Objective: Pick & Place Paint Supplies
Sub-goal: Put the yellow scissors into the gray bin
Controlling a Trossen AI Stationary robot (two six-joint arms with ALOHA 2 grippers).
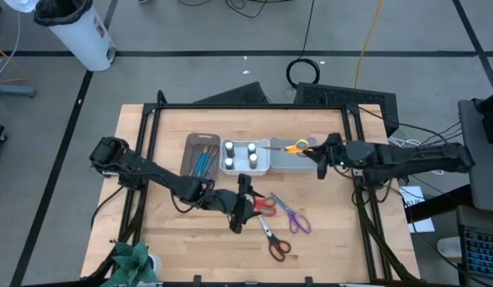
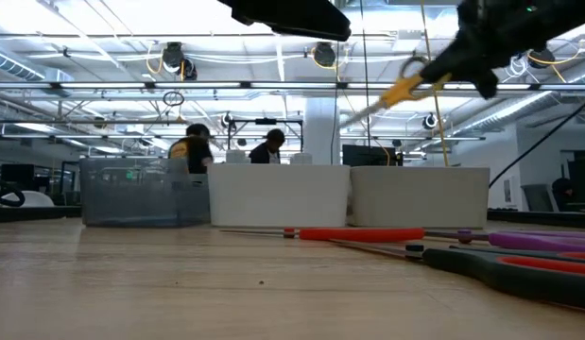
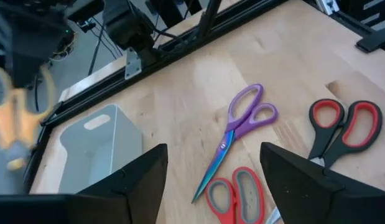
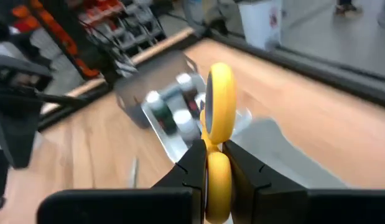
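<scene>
My right gripper (image 1: 316,151) is shut on yellow-handled scissors (image 1: 294,147), held in the air over the grey bin (image 1: 298,163); they also show in the low view (image 2: 405,90). My left gripper (image 3: 211,180) is open and empty, above the red-handled scissors (image 1: 264,203) that lie flat on the table. Purple scissors (image 3: 242,127) and red-and-black scissors (image 1: 275,239) lie flat nearby. Several white-capped bottles (image 1: 240,153) stand in the white bin. Thin brushes (image 1: 202,159) lie in the brown bin. My right gripper pinches the yellow scissors by a handle loop (image 4: 217,171) between its two fingers; the other loop (image 4: 220,106) sticks out past the fingertips. The fingers come from the table's right. The scissors are lifted clear, blades (image 2: 368,109) slanting down toward the table's left.
Brown bin (image 1: 190,143), white bin (image 1: 224,166) and grey bin stand side by side at the table's far middle. A green thing (image 1: 133,263) sits at the near left corner. The wood in front of the bins holds the loose scissors.
</scene>
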